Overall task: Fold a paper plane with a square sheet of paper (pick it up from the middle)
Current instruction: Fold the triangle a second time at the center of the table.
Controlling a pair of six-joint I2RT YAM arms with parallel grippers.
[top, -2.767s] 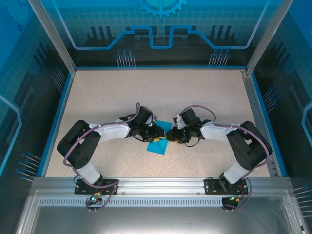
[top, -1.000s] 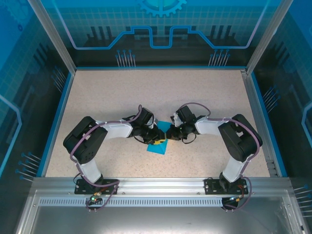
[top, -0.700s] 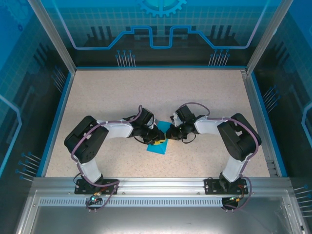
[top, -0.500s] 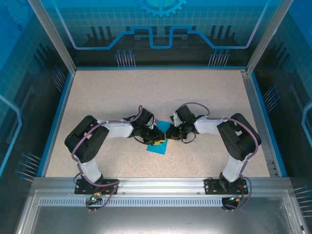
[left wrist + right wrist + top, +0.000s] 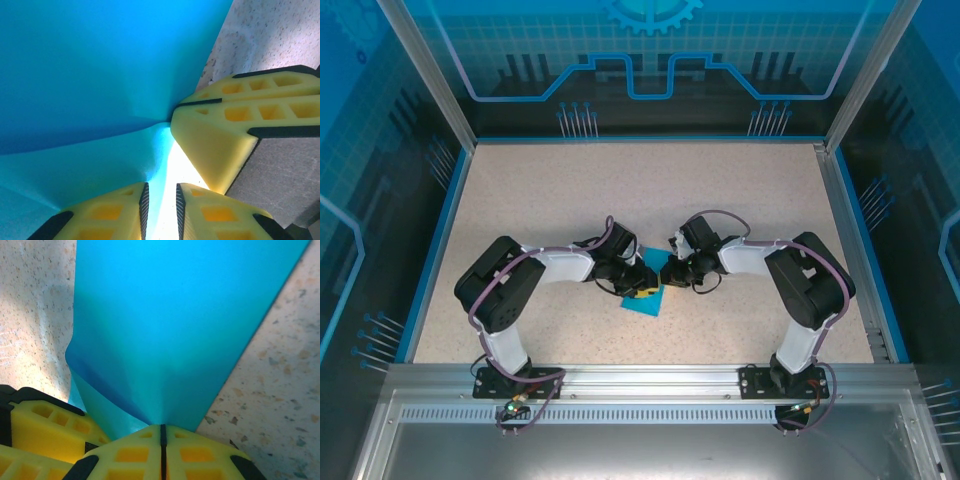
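- Right gripper [image 5: 161, 432]: its yellow fingers are pressed together on a raised pinch of the square sheet of thin teal-blue paper [image 5: 175, 315]. We see no gap at the seam.
- Left gripper [image 5: 160, 199]: its fingers are part open with nothing clamped between them. Its tips sit just beside the right gripper's.
- Sheet: tented at the pinch, with its near part flat on the speckled beige table [image 5: 620, 200]. It lies midway between the left and right edges, nearer the near edge.
- Change: the right arm's elbow has swung inward since the earliest view. Over the last second we find arms and sheet unmoved.
- Meaning, as we judge it: the mid-sheet hold is settled, and the lift or crease has not begun.
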